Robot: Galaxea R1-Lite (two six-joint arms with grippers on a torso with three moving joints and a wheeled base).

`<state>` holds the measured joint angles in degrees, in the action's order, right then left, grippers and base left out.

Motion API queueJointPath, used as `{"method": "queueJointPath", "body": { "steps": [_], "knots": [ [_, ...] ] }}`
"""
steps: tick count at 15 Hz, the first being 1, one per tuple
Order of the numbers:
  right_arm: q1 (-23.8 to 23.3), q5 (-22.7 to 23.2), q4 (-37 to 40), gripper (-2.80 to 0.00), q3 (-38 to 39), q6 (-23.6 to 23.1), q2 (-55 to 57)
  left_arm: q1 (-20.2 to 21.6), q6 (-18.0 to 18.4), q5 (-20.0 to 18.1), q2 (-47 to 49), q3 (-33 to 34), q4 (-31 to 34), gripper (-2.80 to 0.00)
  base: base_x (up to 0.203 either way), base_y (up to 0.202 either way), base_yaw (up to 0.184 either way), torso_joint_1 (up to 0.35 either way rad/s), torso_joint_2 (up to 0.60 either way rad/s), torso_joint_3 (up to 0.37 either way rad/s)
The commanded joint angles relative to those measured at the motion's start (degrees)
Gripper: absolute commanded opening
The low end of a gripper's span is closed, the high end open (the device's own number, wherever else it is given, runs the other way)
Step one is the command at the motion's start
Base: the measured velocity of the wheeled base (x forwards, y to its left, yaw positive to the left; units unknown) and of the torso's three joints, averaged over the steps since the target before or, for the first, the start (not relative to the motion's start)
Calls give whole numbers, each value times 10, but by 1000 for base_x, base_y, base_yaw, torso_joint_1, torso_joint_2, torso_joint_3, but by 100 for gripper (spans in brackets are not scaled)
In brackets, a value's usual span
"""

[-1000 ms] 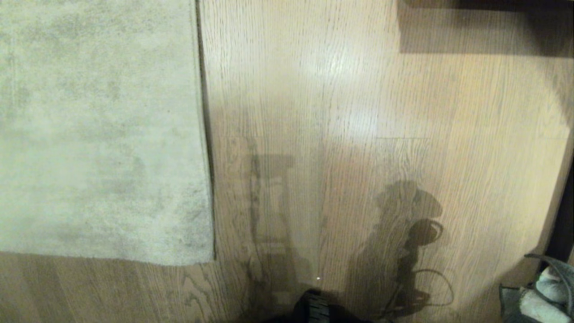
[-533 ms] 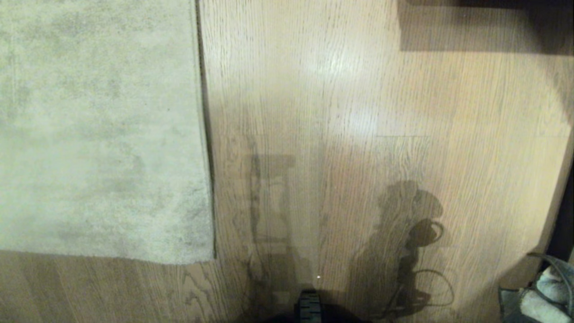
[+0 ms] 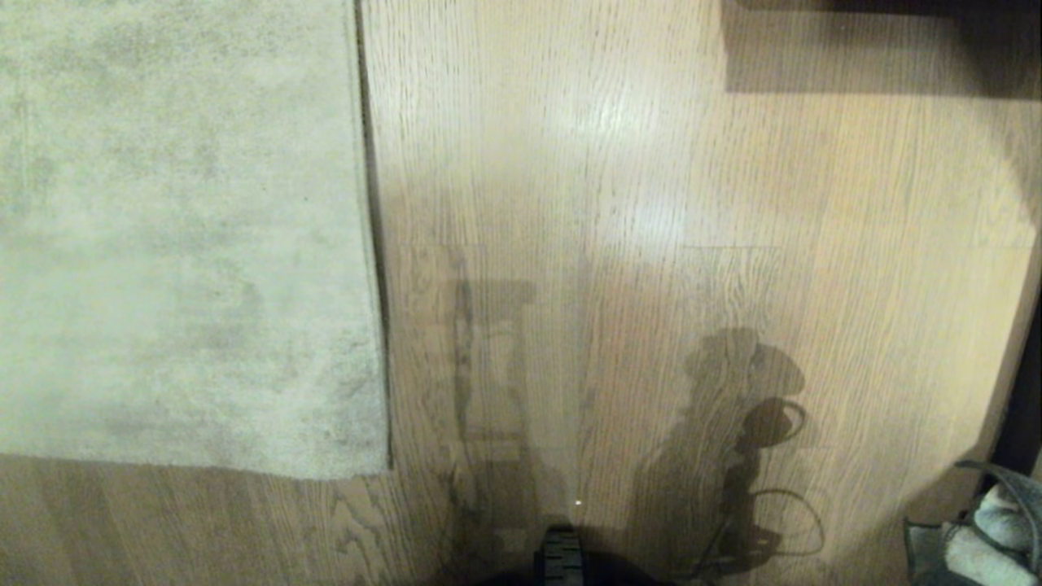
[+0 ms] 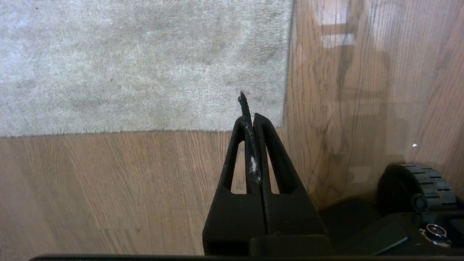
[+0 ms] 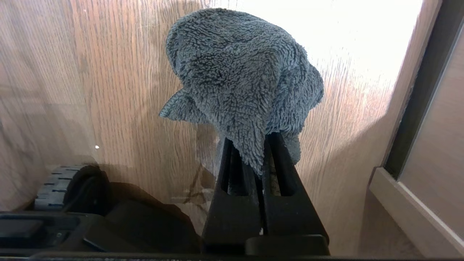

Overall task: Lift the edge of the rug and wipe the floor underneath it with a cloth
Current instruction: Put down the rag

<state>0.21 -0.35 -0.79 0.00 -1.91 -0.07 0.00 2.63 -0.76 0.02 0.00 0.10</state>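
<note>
Wood-plank floor filled the lower frame, rug edge lying flat at left. Lifting risked failure: the left gripper, jaws pressed together and empty, could slide over the thin border. The right gripper was clamped on the cloth.

The head camera looks steeply down on the floor and the rug edge. The left wrist camera sits low behind its pincer, facing the same rug corner. The right wrist camera faces floorboards beside a wheel.
</note>
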Motion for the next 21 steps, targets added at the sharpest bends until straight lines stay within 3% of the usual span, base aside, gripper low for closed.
{"method": "queueJointPath", "body": {
  "steps": [1,6,10,15,21],
  "knots": [
    [0,3,12,-280,-1,4,2,0,0,0,1,0,0,-280,0,0,0,0,0,0],
    [1,5,31,-280,-26,2,59,0,0,0,1,0,0,-280,0,0,0,0,0,0],
    [14,13,-37,-280,-57,2,224,0,0,0,1,0,0,-280,0,0,0,0,0,0],
    [19,15,-246,-280,-65,-2,473,0,0,0,1,0,0,-280,0,0,0,0,0,0],
    [14,16,-557,-280,-79,0,740,0,0,0,1,0,0,-280,0,0,0,0,0,0]
  ]
}}
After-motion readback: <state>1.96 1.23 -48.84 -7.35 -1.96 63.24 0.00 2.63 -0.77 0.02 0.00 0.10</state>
